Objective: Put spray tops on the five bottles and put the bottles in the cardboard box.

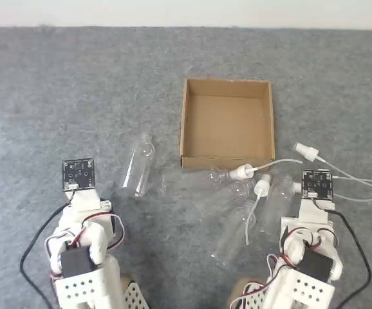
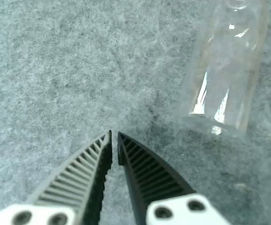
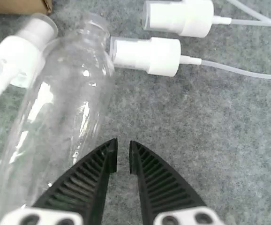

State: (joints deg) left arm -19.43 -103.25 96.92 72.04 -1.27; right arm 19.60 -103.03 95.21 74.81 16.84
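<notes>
Bottle (image 3: pixel 65 108) lies uncapped beside a spray top (image 3: pixel 147 56) in right wrist view

left arm (image 1: pixel 86 280): white printed shell, black servo blocks, red-and-black wires, black cable looping on the side away from the cardboard box (image 1: pixel 183 122) | right arm (image 1: pixel 302 286): same build, black cable likewise away from the box | left wrist board (image 1: pixel 78 174), right wrist board (image 1: pixel 316 184): square, black | left gripper (image 2: pixel 114 137), right gripper (image 3: pixel 123 143): black ribbed fingers, pale screw-holed bases
</notes>
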